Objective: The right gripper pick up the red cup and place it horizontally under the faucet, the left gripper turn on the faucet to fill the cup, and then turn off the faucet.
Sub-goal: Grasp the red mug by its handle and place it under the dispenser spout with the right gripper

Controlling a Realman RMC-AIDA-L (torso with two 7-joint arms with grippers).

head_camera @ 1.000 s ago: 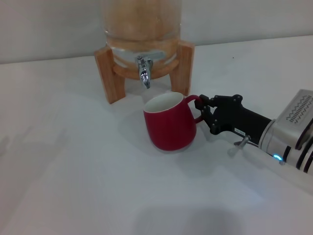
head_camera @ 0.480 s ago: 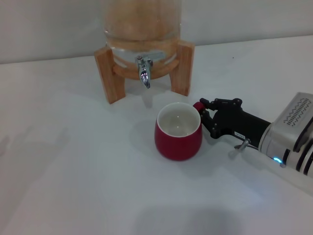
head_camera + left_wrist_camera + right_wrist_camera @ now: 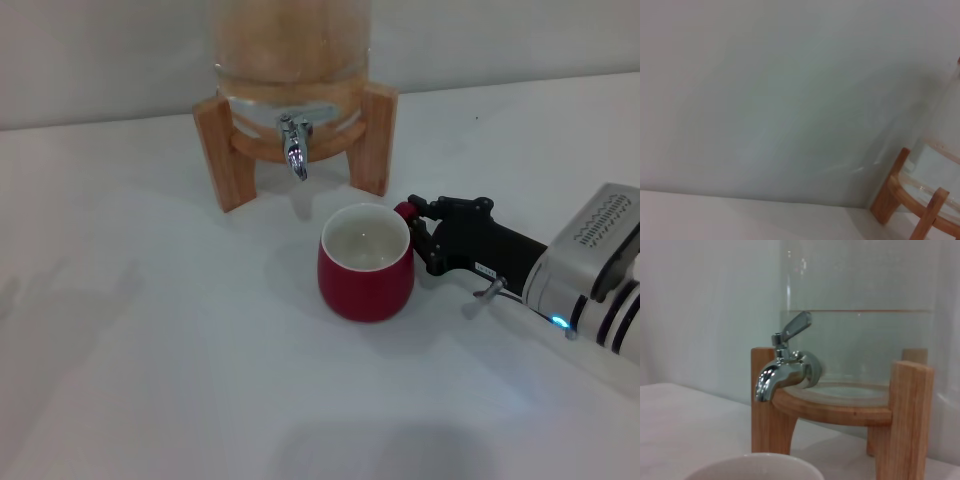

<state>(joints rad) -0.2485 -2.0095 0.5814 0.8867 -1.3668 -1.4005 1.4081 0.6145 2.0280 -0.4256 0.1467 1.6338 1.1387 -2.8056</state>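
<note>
- Currently, the right gripper (image 3: pixel 412 228), black jointed fingers on a white arm, is clamping the handle of the rounded dark red ceramic cup (image 3: pixel 366 265).
- That cup is sitting upright on the white table (image 3: pixel 150 350), nearer than and slightly right of the chrome faucet (image 3: pixel 293 145).
- Next, it likely needs shifting back and slightly left, under the spout.
- No left gripper is showing.

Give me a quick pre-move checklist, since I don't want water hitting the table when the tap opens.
1. Red cup upright on the table, mouth up: ok.
2. Cup mouth directly below the faucet spout: not ok; it sits nearer the camera and to the right.
3. Right gripper on the cup handle: ok.
4. Faucet closed, no stream: ok.
5. Left gripper near the lever: cannot tell; not in view.
</note>
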